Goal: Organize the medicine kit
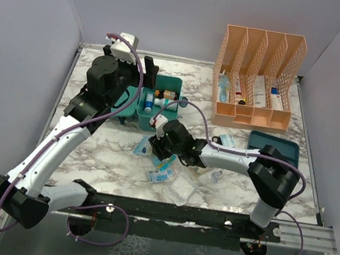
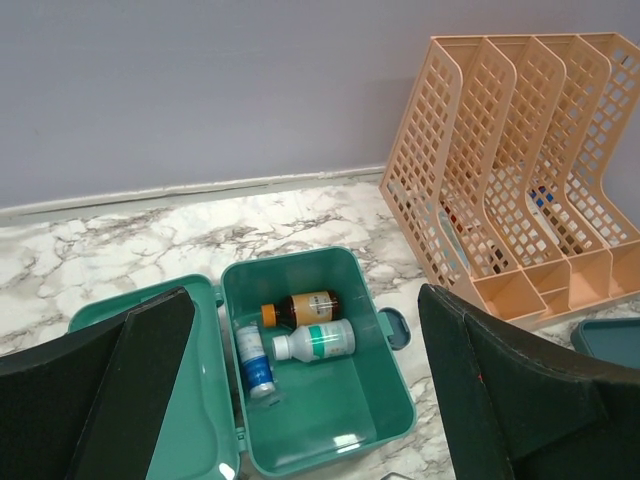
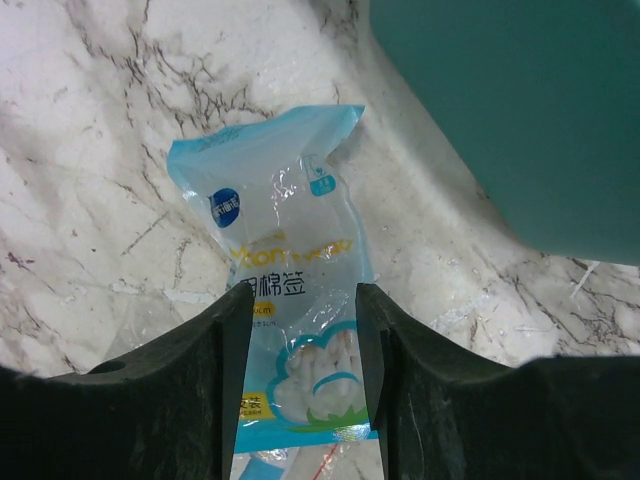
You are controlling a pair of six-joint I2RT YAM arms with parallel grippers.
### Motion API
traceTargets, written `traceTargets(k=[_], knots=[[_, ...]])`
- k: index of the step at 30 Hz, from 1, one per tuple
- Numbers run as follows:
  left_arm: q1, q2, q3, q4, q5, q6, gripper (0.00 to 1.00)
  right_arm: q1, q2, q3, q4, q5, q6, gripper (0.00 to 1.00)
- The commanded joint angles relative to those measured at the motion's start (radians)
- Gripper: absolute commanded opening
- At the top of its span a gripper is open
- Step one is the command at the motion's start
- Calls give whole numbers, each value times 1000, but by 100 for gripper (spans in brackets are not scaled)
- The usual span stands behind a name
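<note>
The teal medicine kit (image 1: 179,87) stands open at mid-table, its lid (image 2: 140,330) folded out to the left. Inside the kit (image 2: 330,410) lie a brown bottle (image 2: 305,308), a white bottle (image 2: 318,342) and a blue-and-white tube (image 2: 255,362). My left gripper (image 2: 305,295) hovers above the box with its jaws wide open and empty. My right gripper (image 3: 304,300) is low over a blue cotton-swab packet (image 3: 290,220) lying flat on the marble in front of the kit (image 3: 520,110). Its fingers (image 3: 225,340) straddle the packet's lower half, open.
An orange mesh file organizer (image 1: 256,76) holding boxes stands at the back right. A dark-teal tray (image 1: 275,147) lies to the right. Several more packets (image 1: 161,173) and a clear bag (image 1: 181,189) lie near the front edge, by the right arm.
</note>
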Motion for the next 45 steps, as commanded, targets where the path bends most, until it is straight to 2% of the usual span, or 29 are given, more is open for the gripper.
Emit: traceTargets(k=[1,16,18,21,23,26,31,38,42,45], knots=[[0,1,19,12,-48,4,99,14,40,20,2,28,-19,45],[0,26,5,-10,-70,-2,99,21,158,36,-94,57,-21,48],[0,30,6,-12,-76,0,99,21,165,38,-103,73,-18,43],[1,36,9,-16,-84,1,99,21,152,46,-111,84,-15,27],[0,42,14,-21,-89,-4,99,21,132,59,-116,92,-14,16],[1,54,29,-36,-94,-14,99,22,81,85,-114,97,-11,10],[7,84,90,-83,-139,-60,99,21,-18,112,-91,49,-25,8],[49,130,204,-177,-218,-166,99,20,-174,71,-63,-57,-70,8],[80,146,199,-203,-193,-213,99,12,-249,65,-63,-57,-96,8],[108,161,172,-226,-121,-222,99,-21,-285,89,-68,-64,-118,9]])
